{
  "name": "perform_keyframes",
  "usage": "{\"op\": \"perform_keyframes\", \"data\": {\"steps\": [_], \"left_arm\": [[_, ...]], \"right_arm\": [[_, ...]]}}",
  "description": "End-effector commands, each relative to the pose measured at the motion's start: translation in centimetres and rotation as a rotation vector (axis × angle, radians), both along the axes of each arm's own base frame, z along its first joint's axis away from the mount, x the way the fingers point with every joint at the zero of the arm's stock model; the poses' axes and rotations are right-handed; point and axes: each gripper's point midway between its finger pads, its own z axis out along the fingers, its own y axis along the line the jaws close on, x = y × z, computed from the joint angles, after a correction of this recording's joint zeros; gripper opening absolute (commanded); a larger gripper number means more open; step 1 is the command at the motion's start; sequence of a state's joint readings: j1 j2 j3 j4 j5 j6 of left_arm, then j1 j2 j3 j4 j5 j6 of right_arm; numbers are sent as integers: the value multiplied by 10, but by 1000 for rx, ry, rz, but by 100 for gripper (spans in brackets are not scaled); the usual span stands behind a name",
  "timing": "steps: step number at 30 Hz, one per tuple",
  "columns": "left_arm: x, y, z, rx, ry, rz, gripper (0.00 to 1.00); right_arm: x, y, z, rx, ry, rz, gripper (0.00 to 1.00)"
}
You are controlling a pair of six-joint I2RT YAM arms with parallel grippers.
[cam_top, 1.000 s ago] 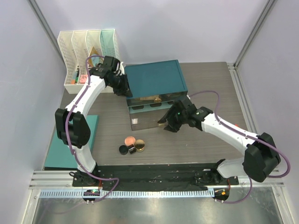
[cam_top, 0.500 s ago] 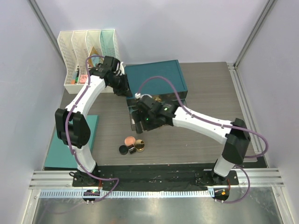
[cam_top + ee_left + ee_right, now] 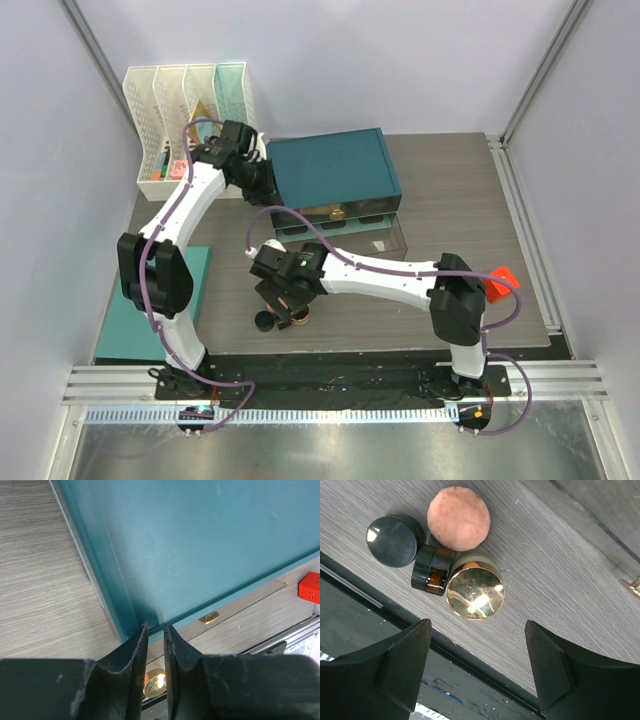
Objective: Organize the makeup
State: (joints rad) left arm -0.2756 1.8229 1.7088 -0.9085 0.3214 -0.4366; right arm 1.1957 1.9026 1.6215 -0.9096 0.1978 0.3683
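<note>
Four small makeup pieces lie together near the table's front edge. In the right wrist view they are a round pink powder puff [image 3: 459,518], a black jar [image 3: 392,541], a small dark amber jar on its side [image 3: 432,570] and a gold-lidded compact [image 3: 475,592]. My right gripper [image 3: 477,626] hangs open and empty just above them, nearest the gold compact. From above, my right gripper [image 3: 287,300] hides most of the group; the black jar [image 3: 263,321] shows. My left gripper [image 3: 155,626] is slightly open and empty against the left corner of the teal drawer box [image 3: 335,170].
The teal box's clear drawer [image 3: 385,237] stands pulled out toward me. White file racks [image 3: 190,95] stand at the back left. A teal mat [image 3: 145,310] lies at the left edge. A red cube [image 3: 500,283] sits at the right.
My right arm has swung left, from the drawer's front to above the makeup group near the front edge. My left arm has not moved.
</note>
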Motion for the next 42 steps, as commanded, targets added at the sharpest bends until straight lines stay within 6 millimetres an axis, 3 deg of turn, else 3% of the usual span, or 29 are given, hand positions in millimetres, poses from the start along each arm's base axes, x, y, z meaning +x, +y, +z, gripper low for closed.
{"op": "perform_keyframes", "data": {"steps": [1, 18, 24, 27, 29, 30, 32, 33, 37, 42], "left_arm": [[-29, 39, -51, 206, 164, 20, 22], [-31, 41, -51, 215, 165, 17, 22], [-31, 40, -50, 208, 163, 20, 22], [-31, 40, -51, 207, 167, 20, 22], [-31, 39, -50, 206, 165, 18, 22], [-31, 40, -51, 208, 166, 19, 23], [-32, 39, -51, 205, 169, 19, 22], [-32, 39, -51, 205, 169, 19, 23], [-32, 39, -51, 205, 173, 20, 22], [-30, 39, -51, 203, 167, 22, 23]], "right_arm": [[9, 4, 1, -14, -44, 8, 81], [5, 9, -49, -59, 5, 16, 81], [5, 5, -59, -78, 5, -1, 75], [5, 5, -59, -70, 0, -7, 66], [5, 4, -59, -68, 1, -8, 50], [5, 4, -58, -65, 4, -10, 33], [5, 5, -53, -55, -2, -12, 19], [6, 4, -52, -52, -6, -19, 5], [6, 1, -37, -26, -21, -23, 1], [15, -1, 0, 38, -98, -37, 1]]}}
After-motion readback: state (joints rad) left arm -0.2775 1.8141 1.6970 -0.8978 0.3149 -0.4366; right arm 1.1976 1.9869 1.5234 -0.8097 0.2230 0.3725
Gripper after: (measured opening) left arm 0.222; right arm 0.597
